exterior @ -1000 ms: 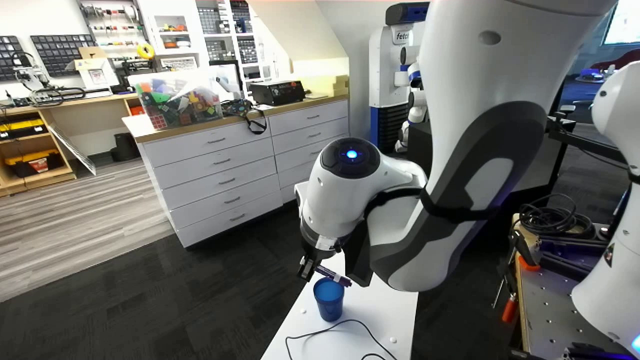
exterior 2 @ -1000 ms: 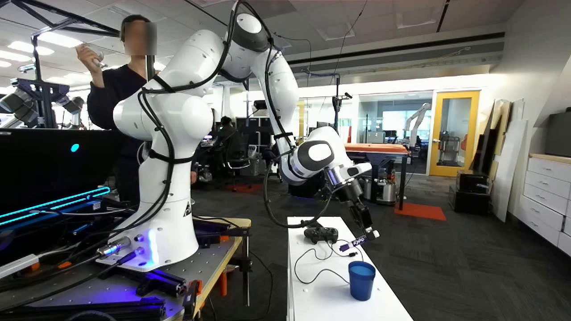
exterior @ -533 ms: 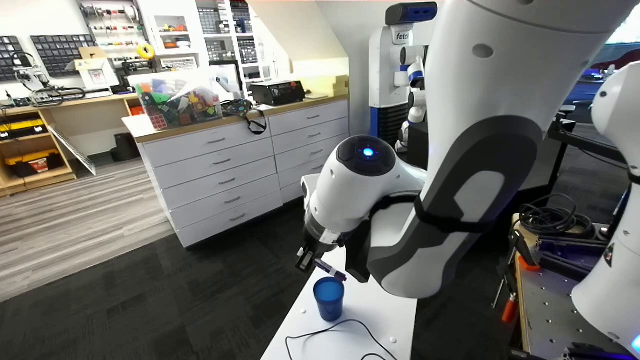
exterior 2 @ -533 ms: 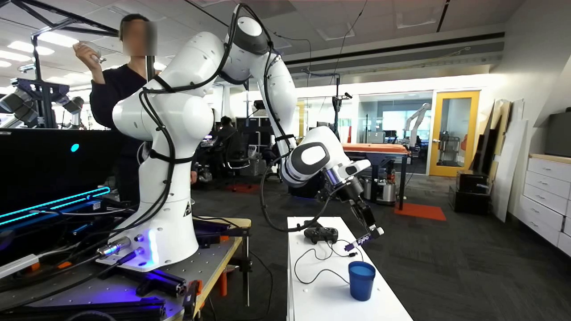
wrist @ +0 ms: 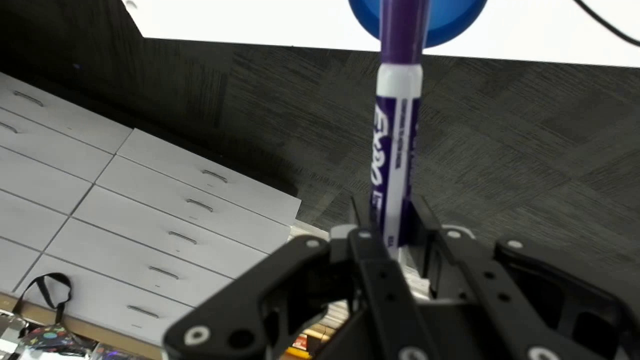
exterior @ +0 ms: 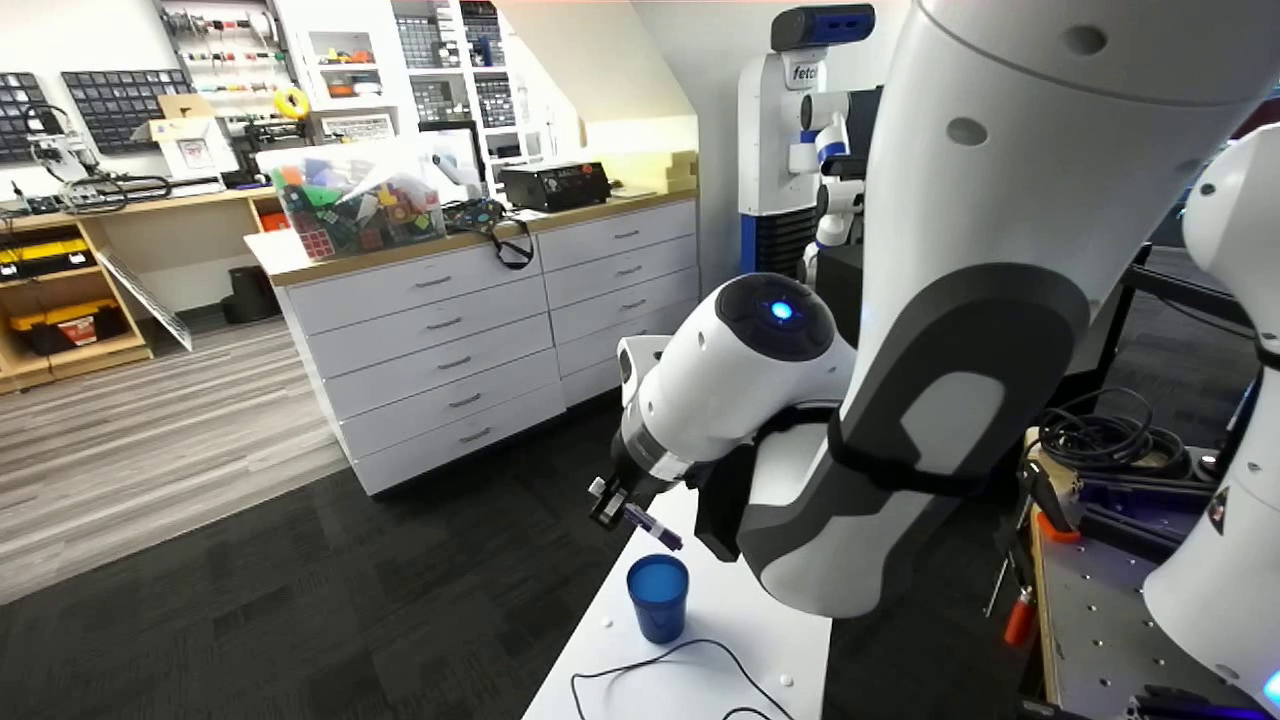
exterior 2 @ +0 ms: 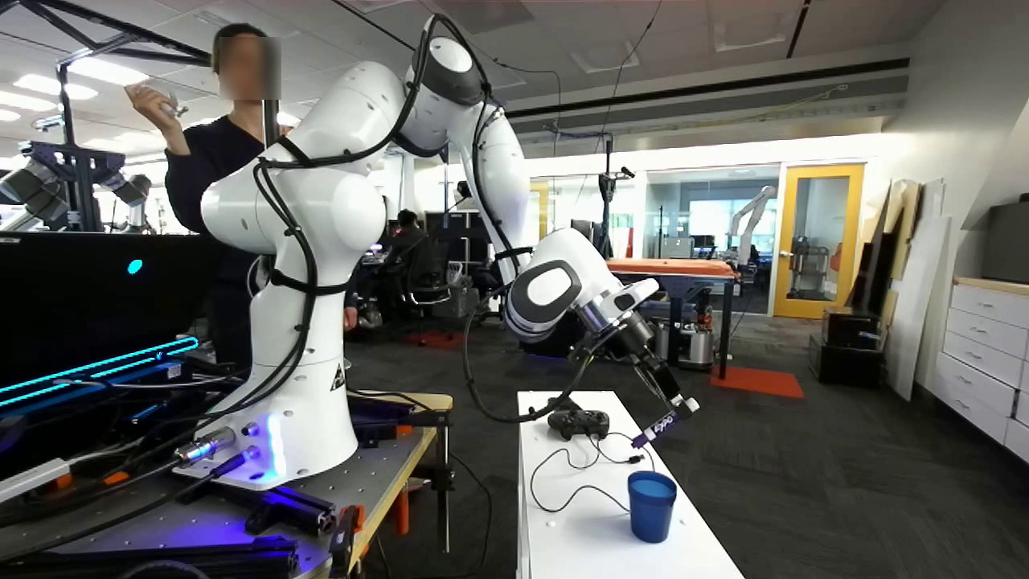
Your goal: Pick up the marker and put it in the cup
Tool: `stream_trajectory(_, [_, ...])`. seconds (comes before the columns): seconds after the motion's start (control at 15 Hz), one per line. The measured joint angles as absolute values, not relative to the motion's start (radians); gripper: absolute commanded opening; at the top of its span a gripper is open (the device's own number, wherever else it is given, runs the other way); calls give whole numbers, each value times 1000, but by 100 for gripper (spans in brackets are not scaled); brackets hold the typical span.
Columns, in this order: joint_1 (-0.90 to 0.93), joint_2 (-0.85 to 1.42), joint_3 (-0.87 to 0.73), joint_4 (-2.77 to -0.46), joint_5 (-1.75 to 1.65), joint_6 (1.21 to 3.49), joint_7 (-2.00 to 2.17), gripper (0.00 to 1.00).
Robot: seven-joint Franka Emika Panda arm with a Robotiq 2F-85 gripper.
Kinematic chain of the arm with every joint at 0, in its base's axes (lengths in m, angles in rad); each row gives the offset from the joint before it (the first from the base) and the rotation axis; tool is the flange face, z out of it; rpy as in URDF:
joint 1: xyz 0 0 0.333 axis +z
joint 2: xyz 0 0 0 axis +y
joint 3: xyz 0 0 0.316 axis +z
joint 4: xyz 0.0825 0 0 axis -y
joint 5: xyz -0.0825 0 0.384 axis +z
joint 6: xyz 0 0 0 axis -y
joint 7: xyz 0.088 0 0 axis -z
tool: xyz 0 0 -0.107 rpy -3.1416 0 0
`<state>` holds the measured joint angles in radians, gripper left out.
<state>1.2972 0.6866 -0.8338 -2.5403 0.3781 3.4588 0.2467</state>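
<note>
My gripper (wrist: pixel 392 215) is shut on the back end of a purple and white marker (wrist: pixel 398 125). The marker slants down from the fingers, with its purple cap end lowest. The blue cup (exterior: pixel 660 605) stands upright on the white table (exterior: pixel 745 620). The cup also shows in an exterior view (exterior 2: pixel 651 515). In both exterior views the gripper (exterior: pixel 608 508) (exterior 2: pixel 679 402) is above the cup, and the marker (exterior: pixel 655 527) (exterior 2: pixel 659 428) is apart from it, its cap end just above the rim. In the wrist view the cup (wrist: pixel 450 25) is partly behind the marker and cut off by the top edge.
A black cable (exterior 2: pixel 591 486) lies on the table near the cup. A black game controller (exterior 2: pixel 579 422) lies farther along the table. The table's long edge (wrist: pixel 225 43) is close to the cup, with dark floor beyond it. White drawers (exterior: pixel 450 360) stand past the floor.
The gripper has risen slightly and shifted with the marker still held. The marker has tilted more steeply, cap end down. The cup has not moved.
</note>
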Motion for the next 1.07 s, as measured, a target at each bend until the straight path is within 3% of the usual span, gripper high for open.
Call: stream_trajectory(1.07, [1377,727,-836,-2487,501,3459,202,6])
